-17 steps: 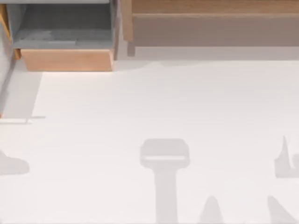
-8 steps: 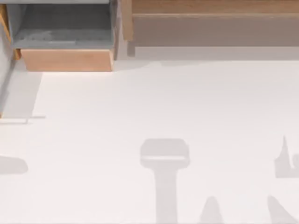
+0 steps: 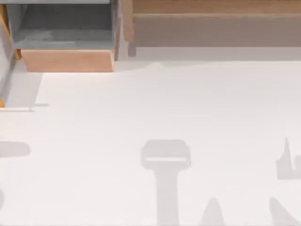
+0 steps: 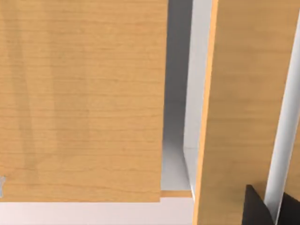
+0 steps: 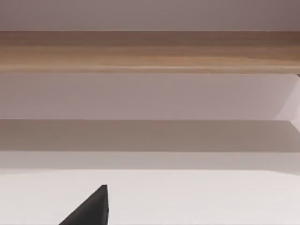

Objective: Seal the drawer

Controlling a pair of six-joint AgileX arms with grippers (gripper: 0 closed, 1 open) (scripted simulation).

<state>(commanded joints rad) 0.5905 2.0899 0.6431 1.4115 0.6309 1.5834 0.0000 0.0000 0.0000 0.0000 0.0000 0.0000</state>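
Shadows at the desk's [image 3: 164,103] left edge have shifted, so my left arm is already at the drawer [image 3: 68,60], pulled out at the far left, pushing it in; finger state I cannot tell.

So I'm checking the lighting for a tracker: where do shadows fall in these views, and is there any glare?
Top view: soft grey shadows lie on the white table, one hammer-like shape near the middle, and a band below the boxy grey-walled drawer with the light orange-brown wooden front; no glare. Left wrist view: faint vertical shading crosses the wooden board. Right wrist view: a broad shadow band sits under the long wooden unit.
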